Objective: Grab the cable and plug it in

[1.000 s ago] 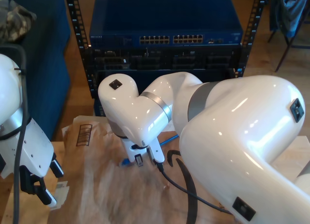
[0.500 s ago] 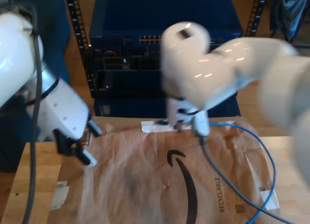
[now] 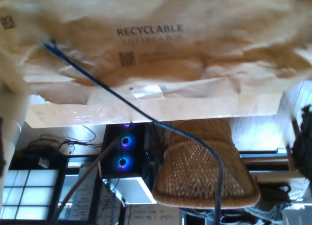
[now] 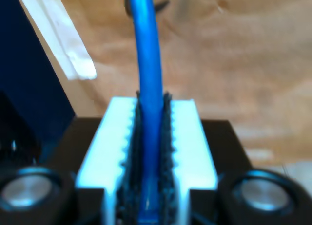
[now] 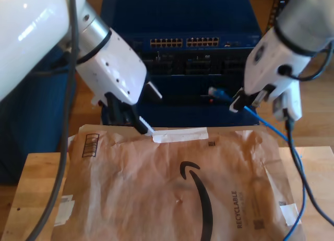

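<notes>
My second gripper (image 5: pixel 241 101) pinches the cable (image 5: pixel 271 130) between its 2 jaws near the plug (image 5: pixel 218 93), above the paper mailer (image 5: pixel 177 189).

The cable (image 5: pixel 269 127) is bright blue against the brown paper mailer (image 5: pixel 156 183) (black curved arrow and "RECYCLABLE" print); my second gripper (image 4: pixel 149 152) has white fingers with black toothed pads, and the rack unit (image 5: pixel 177 37) is dark blue

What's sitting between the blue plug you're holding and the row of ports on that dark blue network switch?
Nothing visible. My second gripper is shut on the thin bright-blue ethernet cable, holding its plug in open air in front of the rack. The port row on the dark blue network switch sits above it, unobstructed.
</notes>
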